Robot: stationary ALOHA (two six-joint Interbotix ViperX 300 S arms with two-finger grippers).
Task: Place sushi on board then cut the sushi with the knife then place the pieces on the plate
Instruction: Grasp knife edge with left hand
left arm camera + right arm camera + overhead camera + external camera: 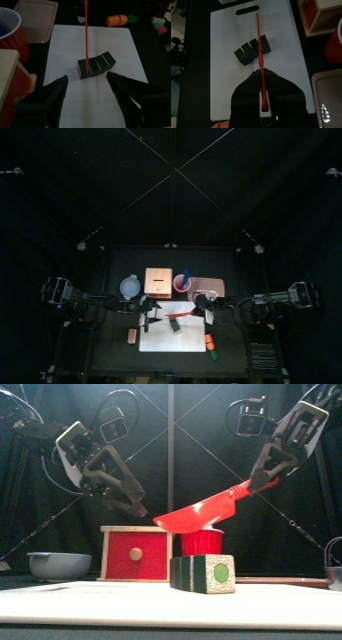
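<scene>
- The toy sushi roll (pixel 203 573) lies on the white cutting board (pixel 224 75), at the lower middle of the front view. It is a short row of dark green blocks, with a green dot on its pale end face.
- It looks light and rigid, and it is probably built to part at the seams. A push from the blade could slide it on the smooth board, so it should be steadied by its flat long sides.
- The red toy knife (pixel 201 512) looks like light, stiff plastic and should be held by the handle.
- The right gripper (pixel 262 80) comes down from the upper right of the front view, clamped on that handle. The blade slopes down toward the picture's left and hangs above the roll, clear of it.
- The left gripper (pixel 87 82) reaches in from the upper left with its jaws spread wide and empty. It hovers just short of the knife's tip.
- The pink tray (pixel 37 17) sits beyond the board.
</scene>
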